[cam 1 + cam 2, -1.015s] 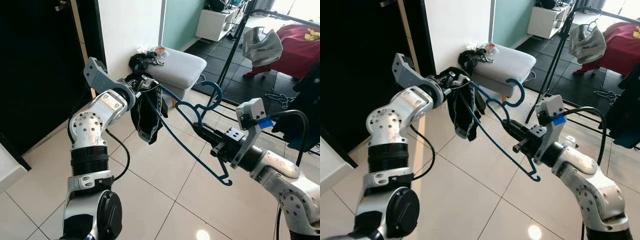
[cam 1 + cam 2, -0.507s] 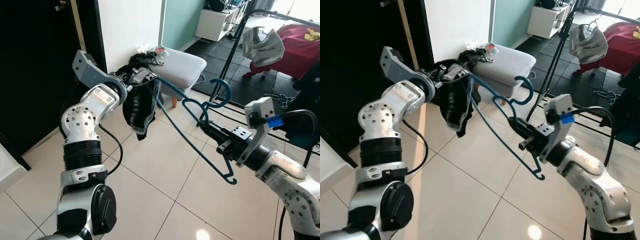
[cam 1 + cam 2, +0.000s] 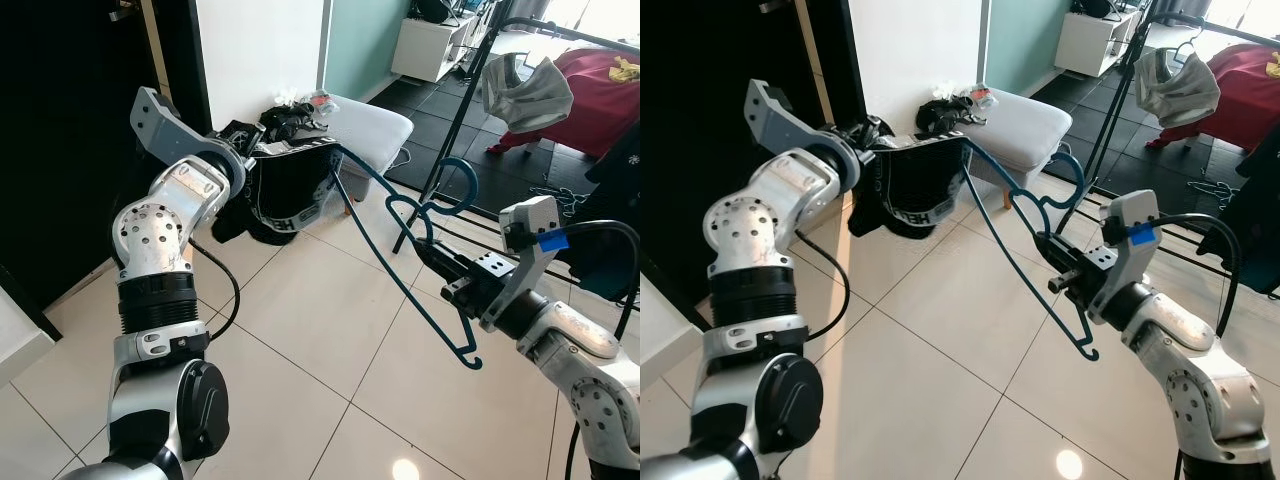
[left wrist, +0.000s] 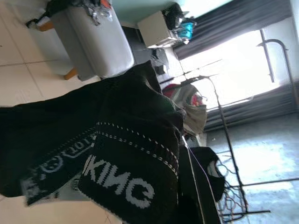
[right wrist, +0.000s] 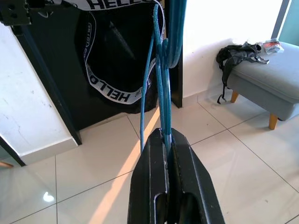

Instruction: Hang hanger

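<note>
A blue hanger [image 3: 398, 283] slants across the middle, its hook [image 3: 456, 186] pointing up. My right gripper [image 3: 432, 256] is shut on the hanger's neck just below the hook; in the right wrist view the fingers [image 5: 159, 154] are clamped on the blue wire [image 5: 161, 70]. A black garment [image 3: 290, 190] with a white lettered band is stretched over the hanger's far upper end. My left gripper [image 3: 250, 150] is raised at chest height and holds the garment's edge. The cloth [image 4: 131, 154] covers the left gripper's fingers in the left wrist view.
A grey ottoman [image 3: 372, 128] with clothes piled on it stands by the white wall corner [image 3: 260, 50]. Behind it to the right is a black clothes rack [image 3: 462, 100] carrying a pale garment [image 3: 525, 90]. A dark doorway [image 3: 70, 130] is on the left.
My left arm has lifted and pulled the garment out to the left, so it hangs spread open instead of bunched. My right gripper has shifted slightly right with the hanger.
</note>
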### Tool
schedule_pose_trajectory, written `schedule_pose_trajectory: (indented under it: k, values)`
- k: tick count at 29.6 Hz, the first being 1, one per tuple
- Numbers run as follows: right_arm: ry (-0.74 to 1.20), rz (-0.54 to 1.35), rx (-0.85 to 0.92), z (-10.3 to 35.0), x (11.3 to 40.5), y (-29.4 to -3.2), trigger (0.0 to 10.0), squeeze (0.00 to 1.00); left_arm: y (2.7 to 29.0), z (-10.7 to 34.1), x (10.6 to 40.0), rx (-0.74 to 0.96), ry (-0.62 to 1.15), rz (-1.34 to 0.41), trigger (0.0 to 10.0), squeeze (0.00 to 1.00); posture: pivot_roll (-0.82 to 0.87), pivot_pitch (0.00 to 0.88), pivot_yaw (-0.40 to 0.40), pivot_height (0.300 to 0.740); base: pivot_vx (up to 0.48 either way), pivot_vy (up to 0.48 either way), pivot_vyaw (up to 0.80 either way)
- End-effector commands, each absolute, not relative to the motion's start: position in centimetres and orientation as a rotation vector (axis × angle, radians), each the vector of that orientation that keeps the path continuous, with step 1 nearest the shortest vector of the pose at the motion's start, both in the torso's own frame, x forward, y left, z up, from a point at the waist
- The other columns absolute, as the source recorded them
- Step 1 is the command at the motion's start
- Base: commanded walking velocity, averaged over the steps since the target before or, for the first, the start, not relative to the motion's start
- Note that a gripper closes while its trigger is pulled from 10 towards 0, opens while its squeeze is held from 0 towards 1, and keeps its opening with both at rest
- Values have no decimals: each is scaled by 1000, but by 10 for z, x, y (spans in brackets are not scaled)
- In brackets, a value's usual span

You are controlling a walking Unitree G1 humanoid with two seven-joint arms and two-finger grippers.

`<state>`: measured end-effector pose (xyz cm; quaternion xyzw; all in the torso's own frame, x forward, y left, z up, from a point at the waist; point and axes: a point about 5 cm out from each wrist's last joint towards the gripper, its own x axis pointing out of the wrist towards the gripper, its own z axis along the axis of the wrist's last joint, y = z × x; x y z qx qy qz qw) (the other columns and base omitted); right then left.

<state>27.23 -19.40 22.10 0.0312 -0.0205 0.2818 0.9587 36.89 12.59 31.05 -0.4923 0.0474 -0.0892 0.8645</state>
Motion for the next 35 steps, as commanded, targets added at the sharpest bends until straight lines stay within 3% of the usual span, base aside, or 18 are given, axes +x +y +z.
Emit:
schedule_pose_trajectory:
  k: [1,7,14,24,35]
  values:
    - [-28,563,70,217,271,-196,10000,0,117,316,366,-1025,90,-233,10000,0,-35,99,-31,740,0,0,0]
    - [40,652,45,206,264,-185,10000,0,115,317,366,-1052,98,-245,10000,0,-35,102,-30,740,0,0,0]
    - [155,573,16,188,271,-192,10000,0,113,329,363,-1107,58,-303,10000,0,-26,103,-32,740,0,0,0]
    - [55,562,54,202,281,-192,10000,0,108,338,357,-1186,55,-405,10000,0,-13,104,-35,740,0,0,0]
    - [-6,712,241,204,300,-160,10000,0,98,327,355,-1199,105,-464,10000,0,5,97,-39,740,0,0,0]
